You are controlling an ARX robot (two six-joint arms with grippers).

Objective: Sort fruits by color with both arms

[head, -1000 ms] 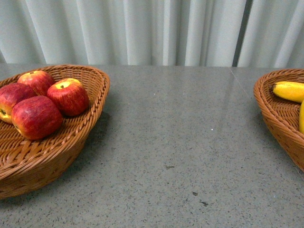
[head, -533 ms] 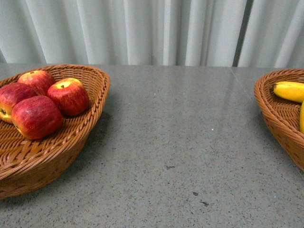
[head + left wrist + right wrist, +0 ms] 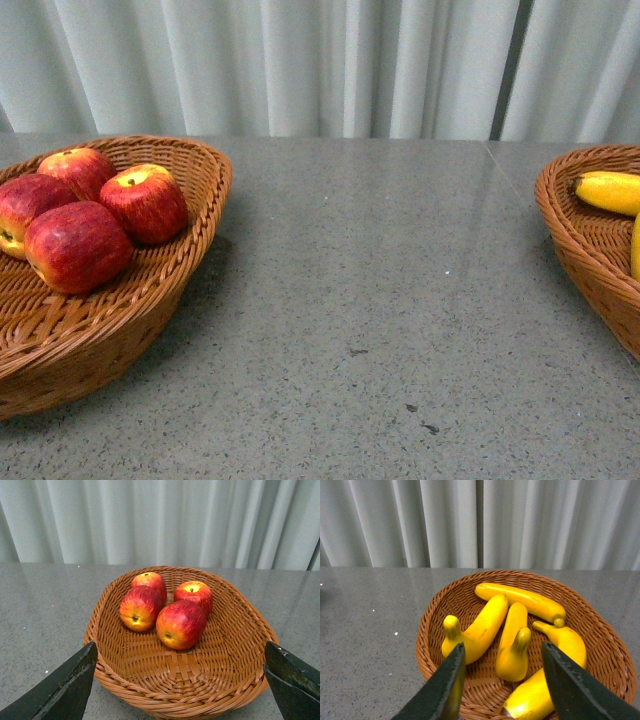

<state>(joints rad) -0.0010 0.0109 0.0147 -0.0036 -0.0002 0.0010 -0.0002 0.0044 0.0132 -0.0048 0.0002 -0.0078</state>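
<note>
Glossy red apples, woven wicker basket, smooth curved bananas

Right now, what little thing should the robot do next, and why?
Probably nothing but pull both arms back. All four apples already sit in the left basket, all the bananas in the right basket. No fruit shows on the table, and both grippers are open and empty.

We see five yellow bananas lying together in a wicker basket on the grey worktop, our right gripper with jaws parted above them.
</note>
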